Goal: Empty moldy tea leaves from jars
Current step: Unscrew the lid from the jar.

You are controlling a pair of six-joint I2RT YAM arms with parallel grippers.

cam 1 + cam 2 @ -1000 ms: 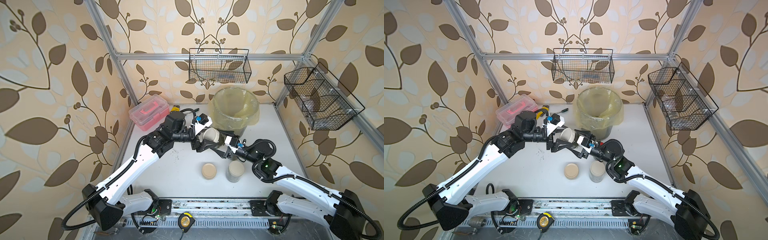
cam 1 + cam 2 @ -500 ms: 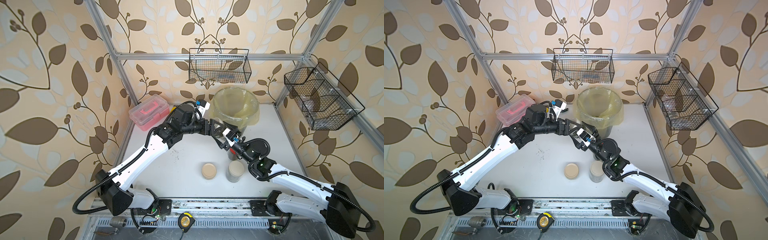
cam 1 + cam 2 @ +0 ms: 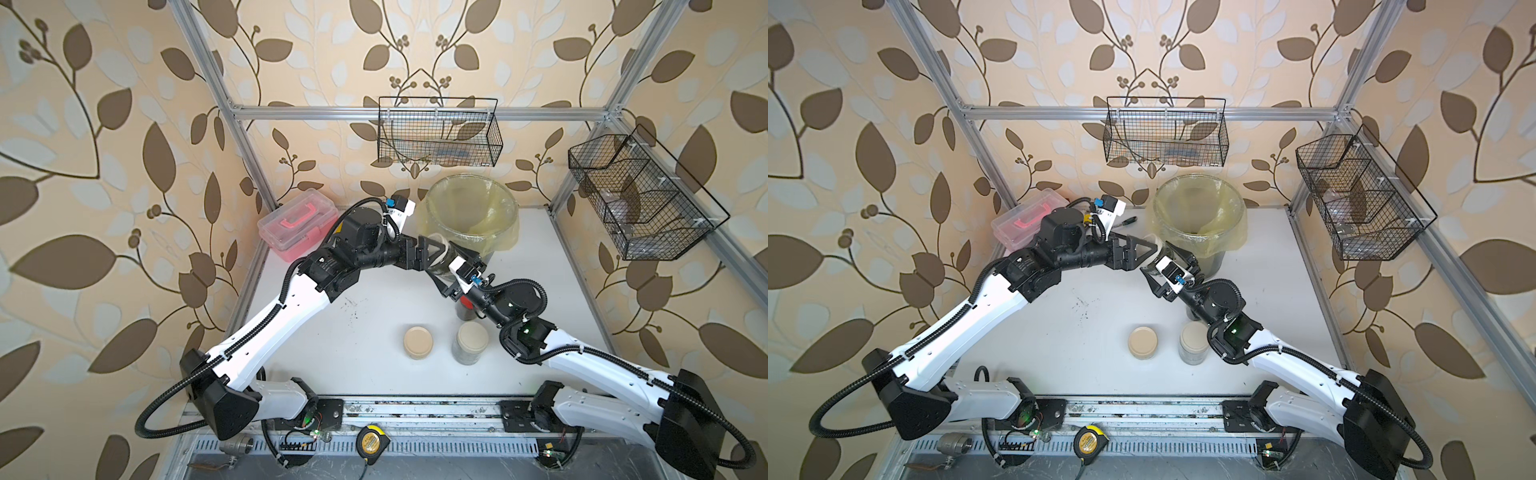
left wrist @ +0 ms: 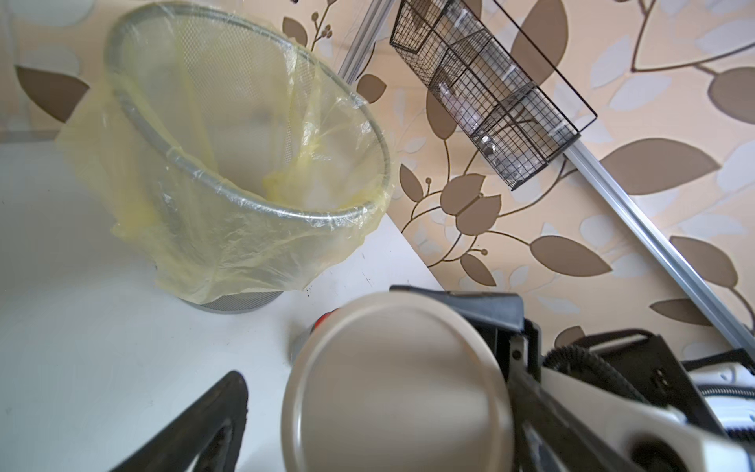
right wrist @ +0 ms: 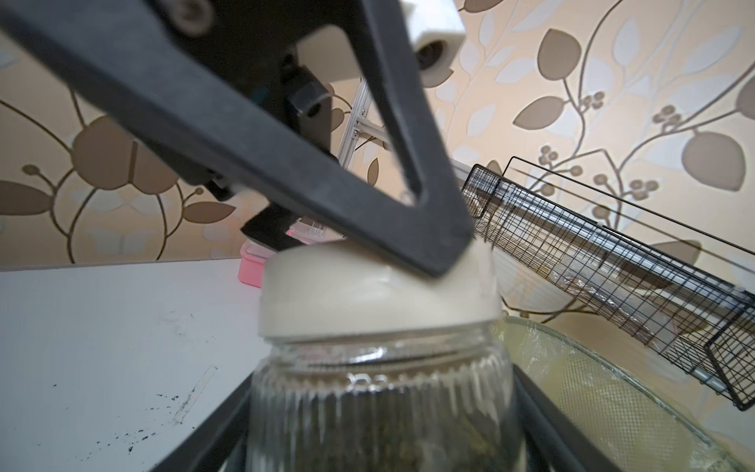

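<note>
White tabletop (image 3: 353, 332), flecked with dark specks (image 5: 135, 437), inside a metal frame (image 3: 415, 113) with leaf-patterned walls (image 3: 124, 166). A lined bin (image 4: 261, 204) stands at the back. The right pincer (image 3: 446, 262) grips a ribbed jar (image 5: 380, 408) just beside the bin, raised off the tabletop, with tea leaves (image 5: 388, 445) inside and a beige lid (image 5: 367, 294) on its mouth. The left pincer (image 4: 380, 380) stands wide around the lid. One finger (image 5: 286, 163) rests on it; the other is clear.

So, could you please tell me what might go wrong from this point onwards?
The left pincer stands open around the beige lid, which looks askew on the jar: it may drop. The right pincer holds that jar beside the bin, not over it, so tea leaves could spill onto the table.
</note>
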